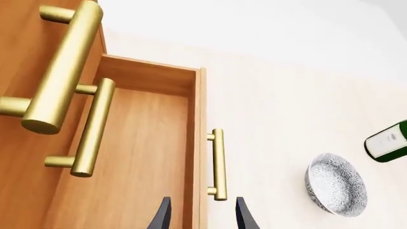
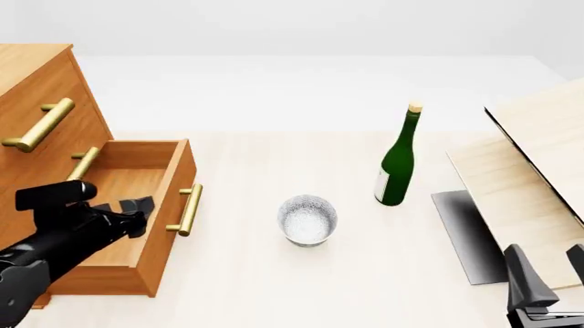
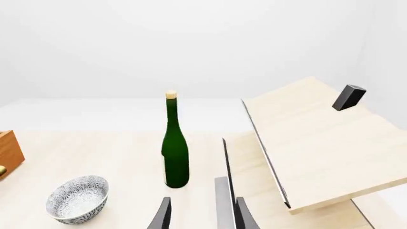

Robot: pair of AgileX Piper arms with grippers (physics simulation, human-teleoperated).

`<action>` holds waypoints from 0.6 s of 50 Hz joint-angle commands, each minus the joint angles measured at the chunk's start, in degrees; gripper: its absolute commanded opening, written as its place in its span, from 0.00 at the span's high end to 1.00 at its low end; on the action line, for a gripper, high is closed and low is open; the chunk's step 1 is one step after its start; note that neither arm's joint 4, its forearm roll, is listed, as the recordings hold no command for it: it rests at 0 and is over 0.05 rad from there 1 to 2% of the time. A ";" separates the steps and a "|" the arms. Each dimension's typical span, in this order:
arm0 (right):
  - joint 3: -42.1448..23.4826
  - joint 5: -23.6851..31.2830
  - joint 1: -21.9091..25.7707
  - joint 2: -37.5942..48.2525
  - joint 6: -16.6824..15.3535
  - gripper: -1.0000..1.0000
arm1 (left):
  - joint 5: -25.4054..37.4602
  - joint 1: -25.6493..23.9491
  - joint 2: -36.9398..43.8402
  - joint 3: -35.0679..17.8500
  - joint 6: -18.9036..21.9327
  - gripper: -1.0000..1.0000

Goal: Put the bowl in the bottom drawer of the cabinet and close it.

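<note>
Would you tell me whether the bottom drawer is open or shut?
Open: the bottom drawer stands pulled out from the cabinet, its inside bare; the bowl sits outside.

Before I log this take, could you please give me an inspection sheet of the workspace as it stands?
Surface: plain white table, bare around the job's things.
Job's things: bowl upright on the table, apart from the cabinet; bottom drawer pulled open, nothing seen inside.
Clutter: green bottle upright beyond the bowl; pale wooden box with its lid tilted open, on the right.
Grippers: left gripper open, above the open drawer, holding nothing; right gripper open, low by the box, holding nothing.
Cables: nothing seen.
Surroundings: plain white backdrop, nothing else seen.
</note>
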 commanded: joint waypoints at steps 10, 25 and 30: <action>0.00 0.00 0.00 0.00 0.00 0.00 | -3.81 -1.19 4.55 1.82 -1.18 0.00; 0.00 0.00 0.00 0.00 -0.01 0.00 | -6.16 -1.93 7.99 2.48 -2.02 0.00; 0.00 0.00 0.00 0.00 0.02 0.00 | -6.56 -2.33 8.73 2.56 -2.09 0.00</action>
